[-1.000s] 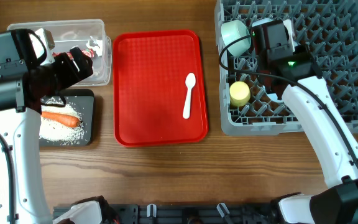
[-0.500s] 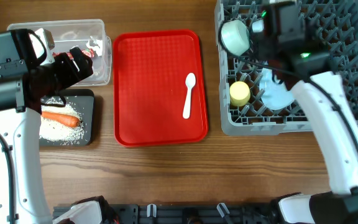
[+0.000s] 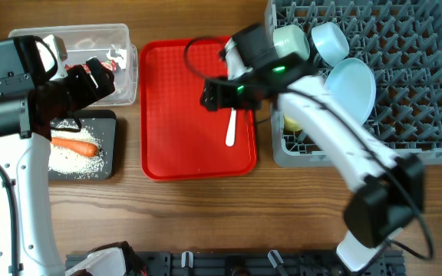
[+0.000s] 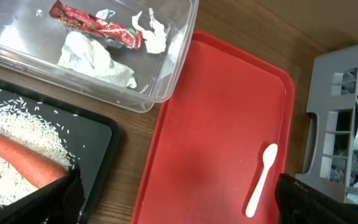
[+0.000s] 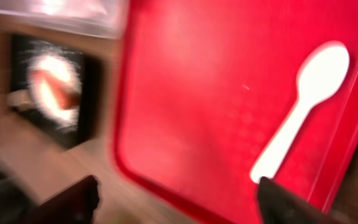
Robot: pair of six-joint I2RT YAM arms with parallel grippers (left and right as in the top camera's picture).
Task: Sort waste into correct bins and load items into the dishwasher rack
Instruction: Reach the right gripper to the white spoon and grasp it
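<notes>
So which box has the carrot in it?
The black tray. The carrot lies there on white rice. The clear tub beside it holds a red wrapper and tissue instead.

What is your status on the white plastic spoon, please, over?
Left gripper open by clear rectangular plastic tub. Right gripper open above white plastic spoon, lying on red rectangular tray. Nothing blocking it.

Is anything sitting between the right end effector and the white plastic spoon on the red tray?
Nothing visible does. The white plastic spoon lies alone on the red rectangular tray. The right end effector hangs over the tray near it, fingers spread, with only bare tray surface between them.
</notes>
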